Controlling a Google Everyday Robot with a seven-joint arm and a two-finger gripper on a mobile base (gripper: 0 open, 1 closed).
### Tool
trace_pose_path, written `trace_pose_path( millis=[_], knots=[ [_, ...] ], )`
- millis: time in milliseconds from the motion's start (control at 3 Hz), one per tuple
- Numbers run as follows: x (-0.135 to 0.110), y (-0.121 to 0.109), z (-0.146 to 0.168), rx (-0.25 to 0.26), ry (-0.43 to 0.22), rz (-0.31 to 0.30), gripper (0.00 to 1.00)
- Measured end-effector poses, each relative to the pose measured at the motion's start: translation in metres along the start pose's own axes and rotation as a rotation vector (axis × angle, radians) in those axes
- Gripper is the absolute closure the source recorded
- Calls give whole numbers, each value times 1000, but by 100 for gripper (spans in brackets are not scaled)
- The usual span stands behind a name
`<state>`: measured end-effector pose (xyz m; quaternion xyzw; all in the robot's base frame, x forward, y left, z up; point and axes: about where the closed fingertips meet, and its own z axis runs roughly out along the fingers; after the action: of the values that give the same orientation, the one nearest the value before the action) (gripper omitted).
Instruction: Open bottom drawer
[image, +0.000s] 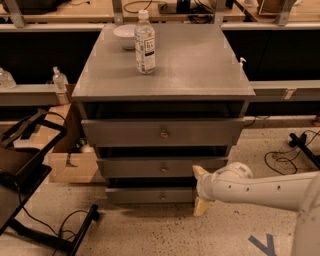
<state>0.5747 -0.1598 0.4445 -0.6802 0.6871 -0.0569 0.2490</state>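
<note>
The bottom drawer (140, 196) is the lowest, narrowest grey front of the cabinet, with a small round knob (162, 197) at its centre. The middle drawer (150, 167) and the widest top drawer (125, 132) sit above it, each pulled out a little further than the one below. My gripper (201, 192) is at the right end of the bottom drawer, at the end of a white arm coming in from the right. One pale finger (200, 171) points up by the middle drawer, the other (201, 207) points down near the floor.
A water bottle (144, 43) and a white bowl (125, 35) stand on the cabinet top (200, 65). A cardboard box (70, 165) and a black frame (30, 190) are on the left. Cables (285, 160) lie on the floor at right.
</note>
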Motion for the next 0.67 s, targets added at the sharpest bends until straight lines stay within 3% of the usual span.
trace_pose_path(
  millis=[667],
  knots=[
    [-14,39,66,-79,-50,-92,0]
  ],
)
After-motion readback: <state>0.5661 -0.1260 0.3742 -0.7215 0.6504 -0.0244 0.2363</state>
